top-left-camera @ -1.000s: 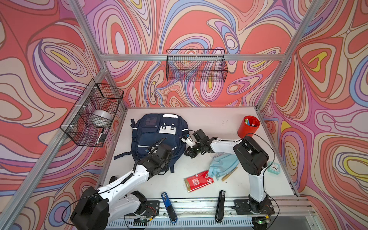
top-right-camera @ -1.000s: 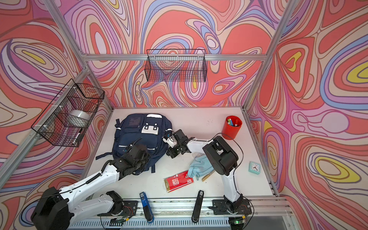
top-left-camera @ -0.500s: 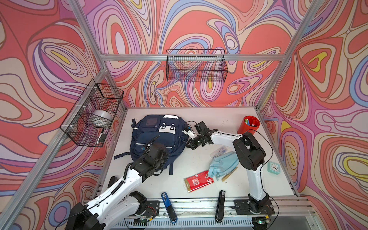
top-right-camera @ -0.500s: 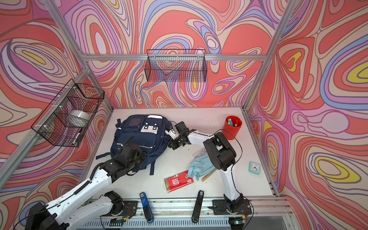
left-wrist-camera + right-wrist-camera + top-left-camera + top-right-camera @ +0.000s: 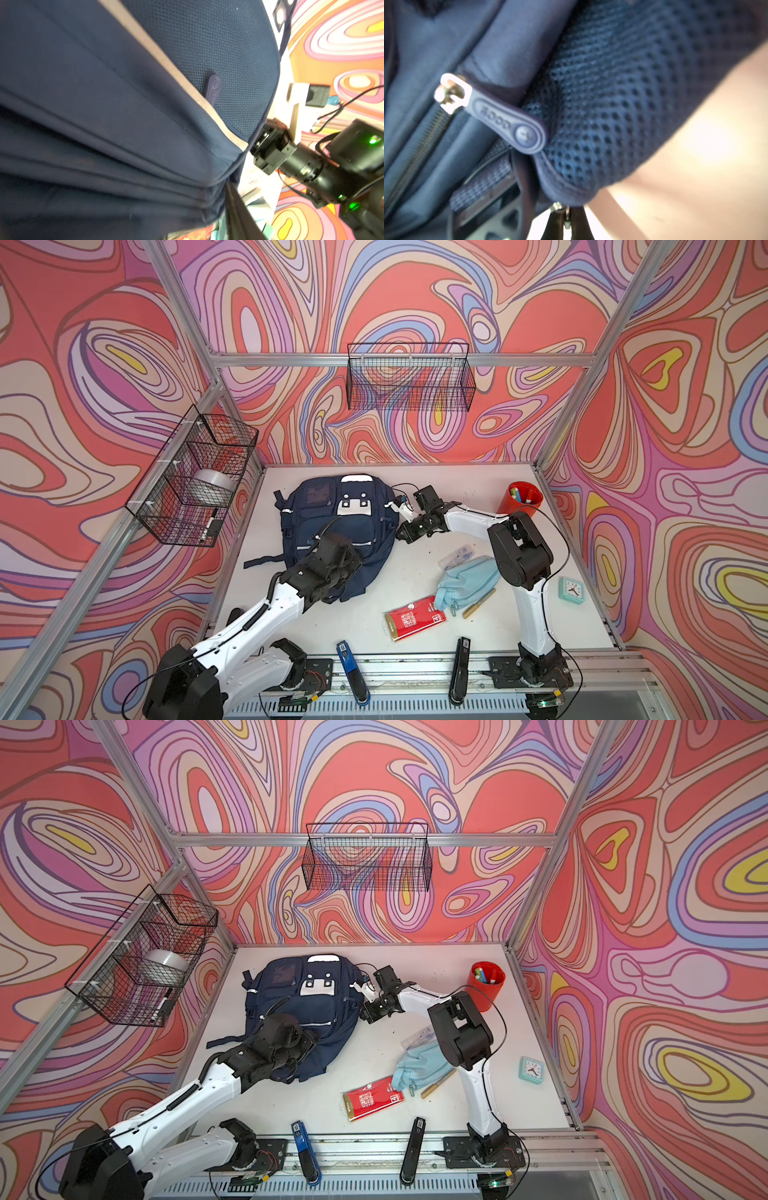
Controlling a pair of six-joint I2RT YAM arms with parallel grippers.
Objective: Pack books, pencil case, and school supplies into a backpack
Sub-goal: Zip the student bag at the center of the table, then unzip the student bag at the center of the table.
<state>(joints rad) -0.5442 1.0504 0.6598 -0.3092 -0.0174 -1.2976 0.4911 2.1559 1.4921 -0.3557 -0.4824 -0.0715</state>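
The navy backpack lies flat at the table's back left, seen in both top views. My left gripper rests on its lower front. Fabric folds fill the left wrist view. One finger stands well off centre, so the jaws are parted; the other finger is hidden. My right gripper is shut on a metal zipper pull at the backpack's right edge. The light-blue pencil case, red packet, tan pen and clear packet lie at the right front. The books are out of view.
A red cup of markers stands at the back right, and a teal clock sits by the right edge. Blue and black staplers lie on the front rail. Wire baskets hang on the walls.
My right gripper has moved toward the back along the backpack's right side, still shut on the pull. The left gripper's jaws have parted on the backpack's lower front.
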